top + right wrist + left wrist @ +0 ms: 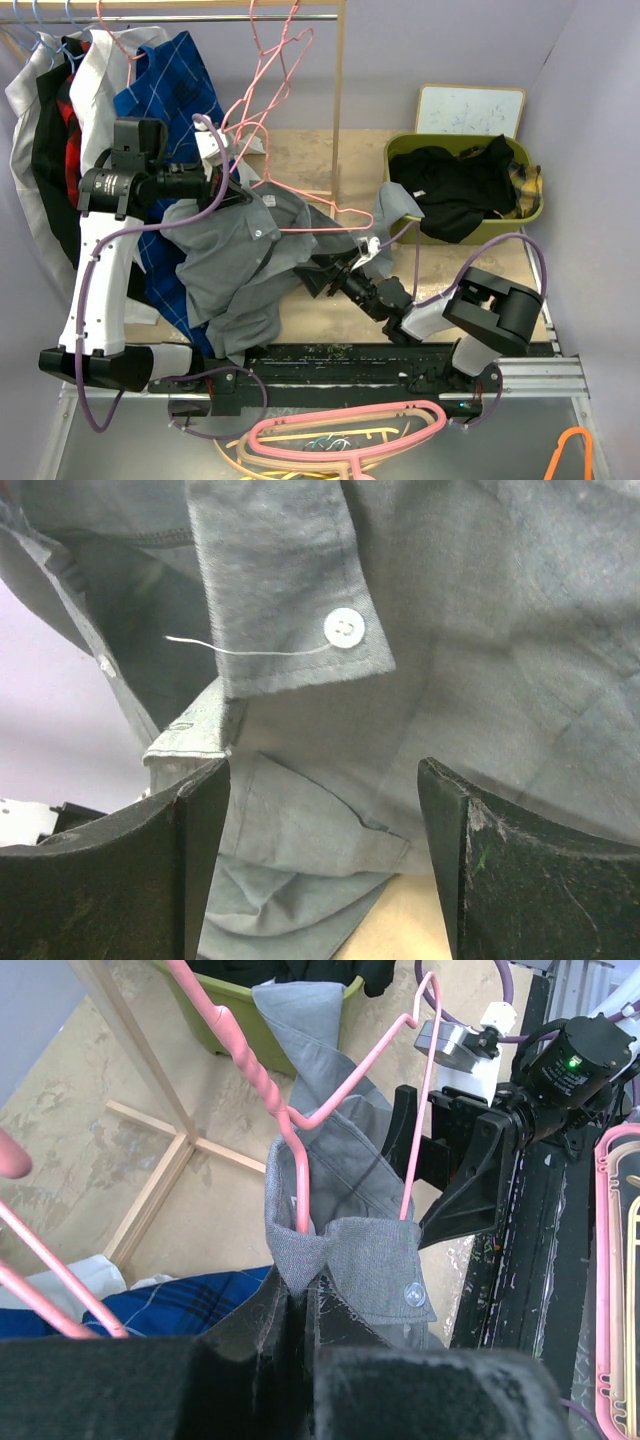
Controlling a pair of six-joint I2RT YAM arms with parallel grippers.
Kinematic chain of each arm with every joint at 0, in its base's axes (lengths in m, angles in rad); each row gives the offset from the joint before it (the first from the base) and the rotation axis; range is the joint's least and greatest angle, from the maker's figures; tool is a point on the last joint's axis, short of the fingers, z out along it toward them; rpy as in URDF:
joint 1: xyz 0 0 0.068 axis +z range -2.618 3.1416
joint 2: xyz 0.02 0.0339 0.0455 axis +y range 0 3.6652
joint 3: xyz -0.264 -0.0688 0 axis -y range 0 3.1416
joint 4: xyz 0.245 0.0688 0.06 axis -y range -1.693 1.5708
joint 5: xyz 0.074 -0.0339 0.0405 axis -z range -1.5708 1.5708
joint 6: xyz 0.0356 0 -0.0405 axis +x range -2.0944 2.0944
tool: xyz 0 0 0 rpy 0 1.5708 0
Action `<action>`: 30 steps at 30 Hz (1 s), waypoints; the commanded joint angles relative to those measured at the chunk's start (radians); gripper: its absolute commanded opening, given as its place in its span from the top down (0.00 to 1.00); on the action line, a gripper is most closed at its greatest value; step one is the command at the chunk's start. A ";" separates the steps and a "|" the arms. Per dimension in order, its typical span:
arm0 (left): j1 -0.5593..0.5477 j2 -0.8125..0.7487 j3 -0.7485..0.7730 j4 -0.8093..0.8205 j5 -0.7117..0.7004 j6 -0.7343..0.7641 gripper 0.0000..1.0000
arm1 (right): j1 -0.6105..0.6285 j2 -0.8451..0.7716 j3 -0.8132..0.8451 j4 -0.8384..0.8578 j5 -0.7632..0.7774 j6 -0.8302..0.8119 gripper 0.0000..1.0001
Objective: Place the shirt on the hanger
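Left gripper [300,1308] clamps tight on the collar of the one grey shirt [372,1252], which is held up between the two arms. One thin pink hanger [297,1180] runs down behind that collar. Beyond, the right gripper [322,785] gapes wide, holding nothing, with cloth just ahead. The job looks partly done: the shoulders appear not yet seated on the hanger.

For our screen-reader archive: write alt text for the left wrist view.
The left gripper, at the bottom edge, is shut on the collar of a plain grey button-up cloth shirt, with a thin pink wire hanger running down inside that collar. Behind: a wooden frame and an olive-green plastic bin.
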 commanded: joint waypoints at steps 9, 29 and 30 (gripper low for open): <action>0.008 -0.015 0.002 0.049 0.004 0.010 1.00 | 0.003 0.005 0.081 0.334 -0.027 0.047 0.12; 0.008 -0.007 0.010 0.046 0.002 0.025 1.00 | -0.049 0.058 0.152 0.337 -0.025 0.165 0.46; 0.008 -0.009 0.010 0.047 -0.003 0.028 1.00 | -0.052 0.065 0.150 0.337 -0.019 0.174 0.66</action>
